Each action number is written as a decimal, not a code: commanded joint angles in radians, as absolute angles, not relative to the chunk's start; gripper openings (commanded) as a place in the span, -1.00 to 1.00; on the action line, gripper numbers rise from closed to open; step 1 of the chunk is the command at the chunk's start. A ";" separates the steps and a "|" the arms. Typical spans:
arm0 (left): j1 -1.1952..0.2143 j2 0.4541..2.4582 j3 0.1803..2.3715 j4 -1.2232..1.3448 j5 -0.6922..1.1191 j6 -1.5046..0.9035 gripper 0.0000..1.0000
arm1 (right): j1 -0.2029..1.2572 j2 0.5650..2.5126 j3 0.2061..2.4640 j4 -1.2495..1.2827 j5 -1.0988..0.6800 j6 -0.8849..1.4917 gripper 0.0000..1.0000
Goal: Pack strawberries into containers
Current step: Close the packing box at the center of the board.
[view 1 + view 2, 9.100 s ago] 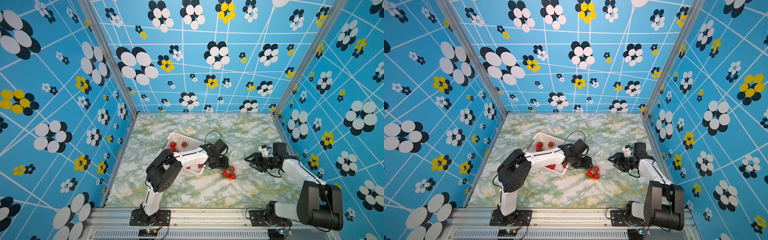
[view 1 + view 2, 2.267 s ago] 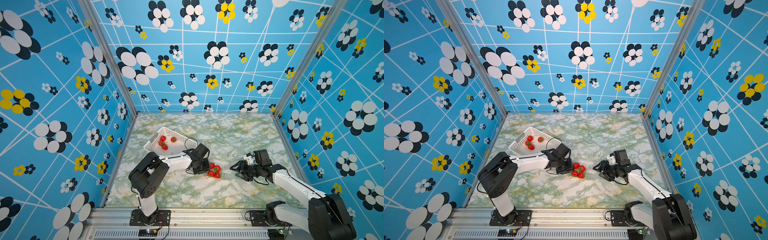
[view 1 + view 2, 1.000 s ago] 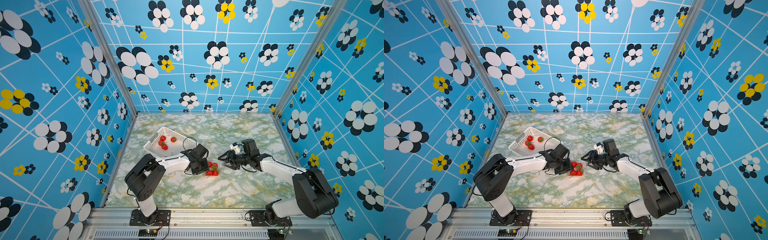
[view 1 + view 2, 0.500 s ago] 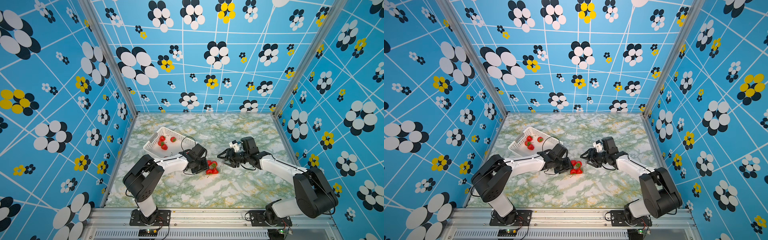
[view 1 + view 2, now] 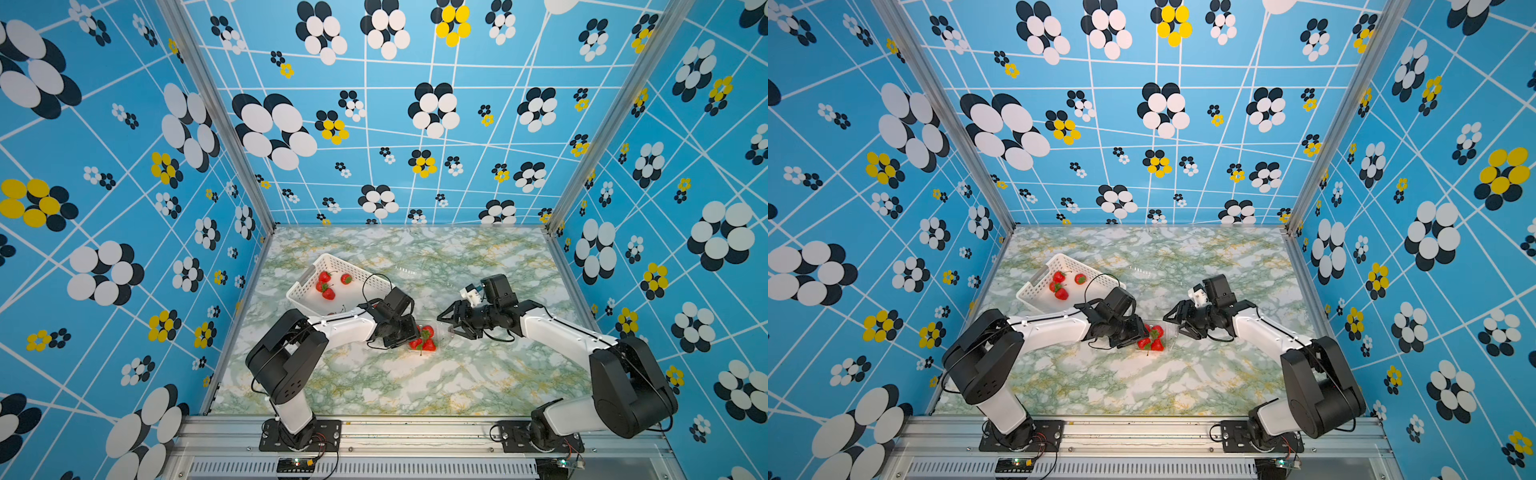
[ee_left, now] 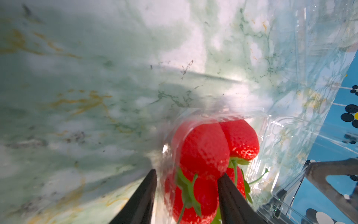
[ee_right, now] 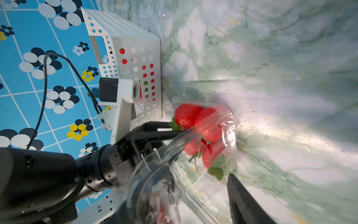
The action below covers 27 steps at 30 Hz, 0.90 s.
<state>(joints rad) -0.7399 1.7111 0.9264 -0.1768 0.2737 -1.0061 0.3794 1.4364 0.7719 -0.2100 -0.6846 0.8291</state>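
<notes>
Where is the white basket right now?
In both top views the white basket sits on the table's left side, just behind the left gripper, with strawberries inside.

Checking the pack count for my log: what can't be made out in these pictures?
- Strawberries in the clear container: count unsure. The left gripper covers part in both top views, and they overlap in wrist views.
- Left gripper's hold on a strawberry: contact unclear, cut off by the left wrist view's edge.
- White basket: near corner hidden by the left arm in both top views.
</notes>
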 commanded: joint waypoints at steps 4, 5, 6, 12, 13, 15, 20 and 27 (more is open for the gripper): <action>-0.741 1.721 0.939 -0.161 0.285 -1.009 0.03 | 0.367 1.389 0.792 -0.332 -0.664 0.763 0.27; -0.741 1.720 0.938 -0.162 0.284 -1.009 0.03 | 0.365 1.386 0.788 -0.339 -0.668 0.758 0.27; -0.741 1.720 0.939 -0.163 0.283 -1.009 0.03 | 0.364 1.381 0.782 -0.338 -0.674 0.756 0.26; -0.739 1.715 0.937 -0.167 0.277 -1.010 0.03 | 0.363 1.353 0.772 -0.348 -0.693 0.761 0.24; -0.740 1.717 0.937 -0.170 0.276 -1.009 0.03 | 0.364 1.344 0.779 -0.361 -0.693 0.757 0.24; -0.741 1.716 0.939 -0.170 0.276 -1.009 0.03 | 0.362 1.326 0.790 -0.387 -0.689 0.750 0.25; -0.741 1.716 0.939 -0.168 0.278 -1.010 0.02 | 0.362 1.312 0.792 -0.377 -0.704 0.764 0.23; -0.742 1.698 0.941 -0.166 0.275 -1.012 0.02 | 0.363 1.303 0.795 -0.316 -0.737 0.808 0.22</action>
